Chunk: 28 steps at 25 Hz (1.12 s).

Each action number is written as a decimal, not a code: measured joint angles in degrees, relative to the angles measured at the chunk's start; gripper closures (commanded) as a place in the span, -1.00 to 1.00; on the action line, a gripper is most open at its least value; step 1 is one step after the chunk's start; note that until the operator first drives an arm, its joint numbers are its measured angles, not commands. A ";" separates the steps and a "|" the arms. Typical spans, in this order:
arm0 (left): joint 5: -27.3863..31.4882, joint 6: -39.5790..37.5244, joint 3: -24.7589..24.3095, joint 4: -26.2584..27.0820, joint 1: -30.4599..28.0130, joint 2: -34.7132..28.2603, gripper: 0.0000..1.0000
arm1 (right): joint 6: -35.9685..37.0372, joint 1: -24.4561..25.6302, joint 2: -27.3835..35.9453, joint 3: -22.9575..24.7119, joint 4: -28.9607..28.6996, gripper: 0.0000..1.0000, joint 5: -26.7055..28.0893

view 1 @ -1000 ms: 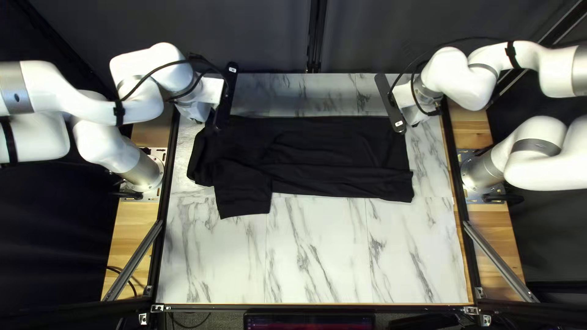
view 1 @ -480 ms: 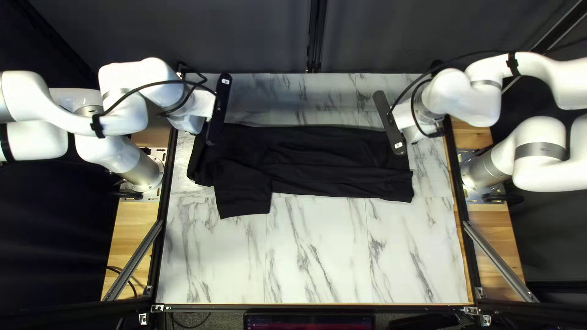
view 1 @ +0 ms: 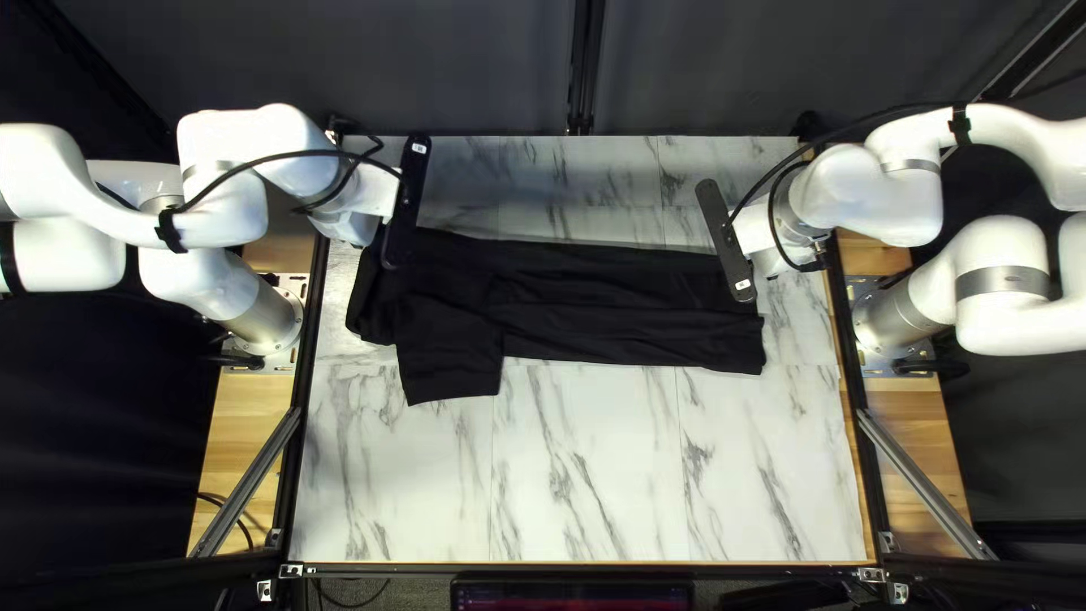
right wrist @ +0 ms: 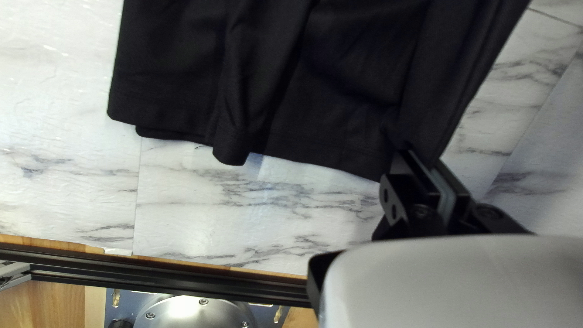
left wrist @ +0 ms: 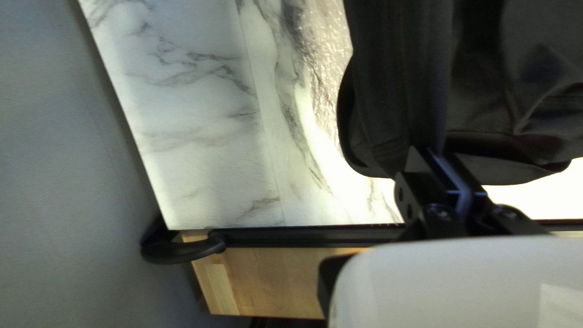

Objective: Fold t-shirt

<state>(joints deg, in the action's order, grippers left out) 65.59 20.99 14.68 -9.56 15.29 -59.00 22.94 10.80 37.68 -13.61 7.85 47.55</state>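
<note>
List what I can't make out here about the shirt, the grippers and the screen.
- Left gripper and right gripper, top left view: fingers hidden by the black bars over them.
- Shirt, top left view: lower layers hidden under the upper cloth.
- Shirt, both wrist views: the rest cut off by the edge.
- Screen, top left view: cut off by the near edge.

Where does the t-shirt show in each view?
Top left view: t-shirt lies across the far half of the marbled tabletop.
Left wrist view: ahead of the left pincer, pinched in it.
Right wrist view: ahead of the right pincer, pinched there too.
Shared landmark: marbled tabletop.
</note>
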 measured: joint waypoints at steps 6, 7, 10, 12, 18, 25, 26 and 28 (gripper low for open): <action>2.22 -3.52 3.10 -1.41 -4.52 1.05 0.97 | -0.93 -0.82 0.01 -0.04 0.00 1.00 0.05; 2.59 -4.30 3.52 -1.67 -5.41 1.21 0.98 | -1.08 -0.97 0.15 0.04 -0.02 1.00 0.08; 3.51 -5.72 4.43 -2.02 -7.09 1.34 0.98 | -1.31 -1.22 0.30 0.35 -0.13 1.00 -0.15; 3.90 -5.92 4.99 -1.85 -7.43 1.37 1.00 | -1.28 -1.24 0.21 0.55 -0.24 1.00 -0.57; 3.84 -1.89 5.02 2.23 -4.51 -0.64 1.00 | -1.05 -1.45 0.87 1.15 -0.54 1.00 -1.02; 3.94 2.74 7.38 5.55 -0.26 0.85 0.97 | -1.42 -2.09 1.58 1.53 -0.49 1.00 -1.07; 3.73 4.22 8.01 6.06 1.19 1.74 0.97 | -1.46 -2.16 1.46 1.57 -0.49 1.00 -1.29; 3.25 6.51 9.18 7.11 3.35 3.33 0.96 | -1.63 -2.40 1.26 1.68 -0.49 1.00 -1.67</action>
<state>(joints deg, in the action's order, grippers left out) 68.84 27.50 23.87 -2.46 18.64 -55.67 21.32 8.40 38.95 -11.92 7.36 45.87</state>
